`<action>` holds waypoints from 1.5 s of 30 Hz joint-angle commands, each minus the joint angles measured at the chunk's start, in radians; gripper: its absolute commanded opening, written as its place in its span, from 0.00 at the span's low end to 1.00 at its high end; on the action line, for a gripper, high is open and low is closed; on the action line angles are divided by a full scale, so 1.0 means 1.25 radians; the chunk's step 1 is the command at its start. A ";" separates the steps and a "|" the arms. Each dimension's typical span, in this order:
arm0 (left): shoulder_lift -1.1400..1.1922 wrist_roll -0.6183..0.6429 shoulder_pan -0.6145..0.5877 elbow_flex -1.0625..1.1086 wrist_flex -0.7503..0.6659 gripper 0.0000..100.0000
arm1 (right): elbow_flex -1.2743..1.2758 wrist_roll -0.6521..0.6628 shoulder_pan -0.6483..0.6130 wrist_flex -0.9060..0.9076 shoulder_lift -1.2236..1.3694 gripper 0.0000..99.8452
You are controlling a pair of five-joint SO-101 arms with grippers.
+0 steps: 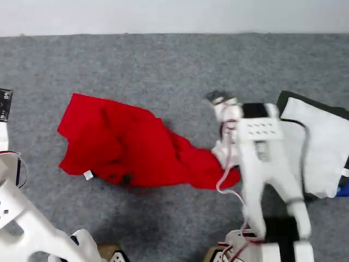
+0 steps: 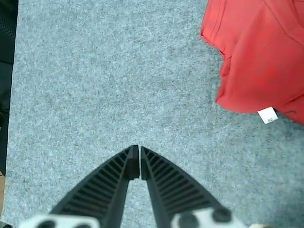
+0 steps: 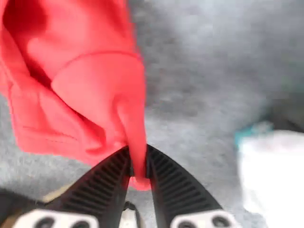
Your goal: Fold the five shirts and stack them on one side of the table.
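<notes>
A crumpled red shirt (image 1: pixel 131 150) lies across the middle of the grey table, with a white tag (image 1: pixel 88 174) at its near left corner. My right gripper (image 1: pixel 224 158) is at the shirt's right end. In the right wrist view that gripper (image 3: pixel 137 166) is shut on a pinched fold of the red shirt (image 3: pixel 76 85), which hangs lifted from the fingers. My left gripper (image 2: pixel 139 156) is shut on nothing, above bare table some way off the red shirt (image 2: pixel 256 57) and its tag (image 2: pixel 268 115). The left arm (image 1: pixel 22 218) sits at the near left corner.
A folded white shirt (image 1: pixel 322 147) lies on a dark one (image 1: pixel 286 101) at the right edge, just beyond the right arm; the white shirt (image 3: pixel 270 175) is also seen from the right wrist. The small black board at the left edge is the camera on the left arm's wrist. Bare table spans the far side.
</notes>
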 commanded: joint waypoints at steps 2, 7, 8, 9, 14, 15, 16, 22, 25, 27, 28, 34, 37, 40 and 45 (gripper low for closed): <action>0.001 -0.007 0.061 0.019 -0.029 0.02 | -0.014 0.042 0.047 0.024 -0.106 0.01; 0.128 0.014 0.195 0.026 -0.021 0.02 | -0.002 0.047 0.050 0.026 -0.084 0.01; 0.162 0.028 0.223 0.024 -0.015 0.02 | 0.001 0.047 0.050 0.024 -0.079 0.01; 0.195 0.039 0.259 0.024 -0.005 0.02 | 0.005 0.044 0.050 0.023 -0.073 0.01; 0.320 0.083 0.411 0.013 -0.004 0.10 | 0.026 0.043 0.050 0.023 -0.042 0.01; 0.336 0.102 0.432 0.007 -0.021 0.12 | 0.031 0.043 0.050 0.024 -0.040 0.01; 0.350 0.120 0.450 0.002 -0.039 0.14 | 0.037 0.043 0.050 0.024 -0.040 0.01; 0.459 0.179 0.581 -0.020 -0.102 0.18 | 0.043 0.043 0.050 0.024 -0.035 0.01; 0.513 0.232 0.641 -0.079 -0.115 0.19 | 0.044 0.043 0.050 0.024 -0.033 0.01; 0.549 0.264 0.671 -0.128 -0.129 0.21 | 0.050 0.043 0.050 0.024 -0.033 0.01; 0.568 0.277 0.684 -0.154 -0.137 0.21 | 0.053 0.043 0.050 0.024 -0.033 0.01; 0.702 0.329 0.741 -0.282 -0.174 0.21 | 0.081 0.043 0.050 0.024 -0.034 0.01; 0.779 0.329 0.762 -0.330 -0.177 0.21 | 0.085 0.043 0.050 0.024 -0.034 0.01; 0.859 0.330 0.786 -0.377 -0.190 0.21 | 0.085 0.043 0.050 0.024 -0.034 0.01; 0.984 0.327 0.798 -0.447 -0.225 0.21 | 0.085 0.047 0.050 0.024 -0.034 0.01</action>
